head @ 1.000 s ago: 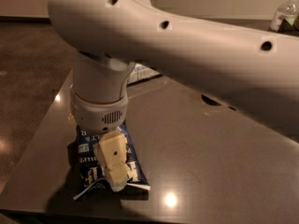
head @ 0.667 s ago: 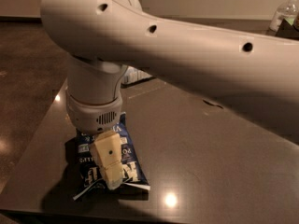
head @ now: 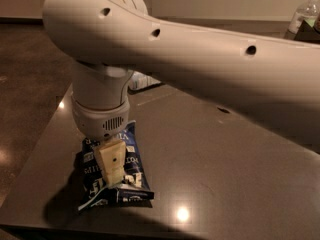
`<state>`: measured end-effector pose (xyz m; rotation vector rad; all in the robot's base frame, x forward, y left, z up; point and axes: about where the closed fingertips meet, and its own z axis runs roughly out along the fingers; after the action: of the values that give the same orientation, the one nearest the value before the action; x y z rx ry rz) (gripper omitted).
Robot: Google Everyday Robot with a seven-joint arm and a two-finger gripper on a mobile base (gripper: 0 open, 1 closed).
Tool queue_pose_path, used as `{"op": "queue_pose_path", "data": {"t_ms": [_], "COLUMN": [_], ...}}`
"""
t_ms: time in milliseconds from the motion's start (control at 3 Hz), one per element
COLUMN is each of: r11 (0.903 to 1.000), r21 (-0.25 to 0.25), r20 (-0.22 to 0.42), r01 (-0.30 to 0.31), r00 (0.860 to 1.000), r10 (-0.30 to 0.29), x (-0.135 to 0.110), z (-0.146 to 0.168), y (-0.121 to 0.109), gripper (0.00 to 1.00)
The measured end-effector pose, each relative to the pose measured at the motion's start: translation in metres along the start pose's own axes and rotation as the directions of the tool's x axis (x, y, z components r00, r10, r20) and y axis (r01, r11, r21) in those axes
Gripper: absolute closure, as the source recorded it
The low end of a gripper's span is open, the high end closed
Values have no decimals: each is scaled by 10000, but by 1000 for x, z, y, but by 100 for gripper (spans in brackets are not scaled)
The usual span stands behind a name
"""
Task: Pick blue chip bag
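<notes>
The blue chip bag (head: 131,170) lies flat near the front left corner of the dark table (head: 215,174). It is dark navy with white lettering and white crimped ends. My gripper (head: 113,180) comes straight down from the thick white arm (head: 200,59) and sits right on top of the bag's middle, its cream tip against the bag. The wrist hides the bag's far end. The bag rests on the table.
A clear plastic bottle (head: 304,13) stands at the far right back, next to a dark object (head: 309,31). A pale package (head: 144,81) lies behind the arm. The table's left edge and front edge run close to the bag.
The arm and gripper have shifted a little to the left over the bag. The bag's near edge has buckled and drawn in a little.
</notes>
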<state>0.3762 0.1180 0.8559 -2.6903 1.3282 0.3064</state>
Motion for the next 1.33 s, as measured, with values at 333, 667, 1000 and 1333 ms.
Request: {"op": "queue_pose_path", "data": {"t_ms": [333, 667, 1000, 1333], "r11": [9999, 9992, 9973, 9950], "r21": [110, 344, 667, 870], "r20": [-92, 76, 391, 780], "r01": [-94, -207, -324, -489], "r00": [9999, 9998, 9988, 9961], "r10": [95, 205, 298, 421], "x": [5, 6, 5, 7], "z": [-7, -25, -49, -74], "y": [1, 3, 4, 4], "gripper": [61, 84, 100, 100]}}
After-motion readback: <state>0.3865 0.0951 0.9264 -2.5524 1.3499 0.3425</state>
